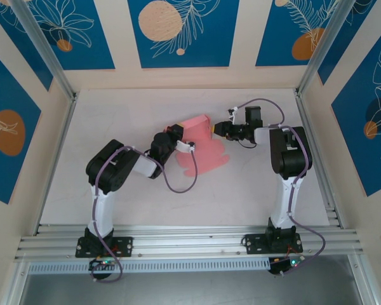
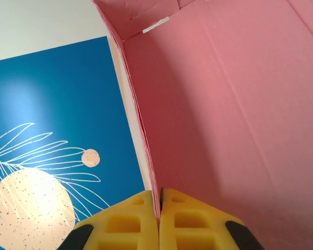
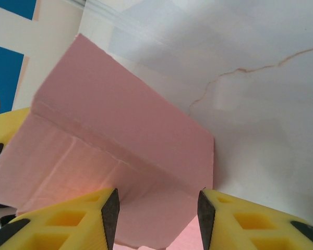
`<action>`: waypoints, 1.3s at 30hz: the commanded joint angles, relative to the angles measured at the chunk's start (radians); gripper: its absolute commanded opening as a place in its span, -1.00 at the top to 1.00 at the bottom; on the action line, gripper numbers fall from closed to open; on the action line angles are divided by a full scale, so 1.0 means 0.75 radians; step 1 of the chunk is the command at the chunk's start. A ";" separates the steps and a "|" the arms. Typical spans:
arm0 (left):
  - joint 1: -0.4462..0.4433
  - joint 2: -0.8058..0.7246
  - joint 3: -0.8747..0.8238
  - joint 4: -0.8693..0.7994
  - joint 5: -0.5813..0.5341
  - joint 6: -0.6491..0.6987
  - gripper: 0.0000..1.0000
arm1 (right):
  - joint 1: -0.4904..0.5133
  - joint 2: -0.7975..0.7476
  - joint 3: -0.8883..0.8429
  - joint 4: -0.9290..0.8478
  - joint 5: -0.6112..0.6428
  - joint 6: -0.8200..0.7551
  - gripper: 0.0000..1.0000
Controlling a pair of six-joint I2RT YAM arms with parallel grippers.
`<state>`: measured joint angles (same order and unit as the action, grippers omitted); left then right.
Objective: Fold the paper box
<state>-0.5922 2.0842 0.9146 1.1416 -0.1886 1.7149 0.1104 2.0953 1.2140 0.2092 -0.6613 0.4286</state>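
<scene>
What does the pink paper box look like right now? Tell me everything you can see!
The paper box is thin, plain pink card, only partly folded. One panel stands up along a crease, while a part with tabbed, wavy edges lies flat on the white table. It sits mid-table between the two arms. The left gripper is shut on one raised edge. The right gripper has its jaws apart around a creased panel; whether they touch it is unclear.

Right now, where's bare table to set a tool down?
Free: far strip of the table along the back wall; left side beside the rail; near strip between the two arm bases. Crowded: centre, left gripper and right gripper at the paper box.
</scene>
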 commanded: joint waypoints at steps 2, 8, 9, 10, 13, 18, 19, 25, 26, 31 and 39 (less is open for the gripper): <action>-0.027 0.008 -0.035 -0.041 0.020 0.089 1.00 | 0.028 -0.062 0.001 -0.052 0.008 -0.125 0.07; -0.038 0.029 -0.039 -0.023 0.020 0.113 1.00 | 0.063 -0.084 -0.017 -0.086 0.088 -0.194 0.04; -0.040 0.029 -0.041 -0.024 0.022 0.115 0.99 | 0.065 -0.085 -0.019 -0.090 0.096 -0.199 0.02; -0.042 0.028 -0.042 -0.027 0.022 0.117 1.00 | 0.069 -0.086 -0.020 -0.092 0.107 -0.200 -0.01; -0.044 0.021 -0.043 -0.041 0.029 0.121 0.99 | 0.081 -0.087 -0.005 -0.121 0.148 -0.206 -0.06; -0.045 -0.007 -0.037 -0.098 0.038 0.076 0.99 | 0.098 -0.068 0.036 -0.179 0.251 -0.177 -0.05; -0.045 -0.017 -0.038 -0.123 0.047 0.062 0.98 | 0.102 -0.068 0.034 -0.175 0.254 -0.168 -0.06; -0.039 -0.090 -0.039 -0.330 0.114 -0.041 0.92 | 0.125 -0.066 0.069 -0.205 0.308 -0.158 -0.06; -0.038 -0.096 -0.035 -0.348 0.120 -0.056 0.92 | 0.128 -0.067 0.075 -0.209 0.327 -0.152 -0.06; -0.027 -0.148 0.014 -0.580 0.181 -0.145 0.92 | 0.138 -0.074 0.083 -0.196 0.373 -0.129 -0.06; -0.005 -0.202 0.085 -0.845 0.245 -0.261 0.93 | 0.158 -0.072 0.086 -0.153 0.375 -0.123 -0.06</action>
<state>-0.5983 1.9369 0.9707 0.7399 -0.0956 1.5589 0.2199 2.0628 1.2510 0.0662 -0.3874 0.3244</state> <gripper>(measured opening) 0.052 0.531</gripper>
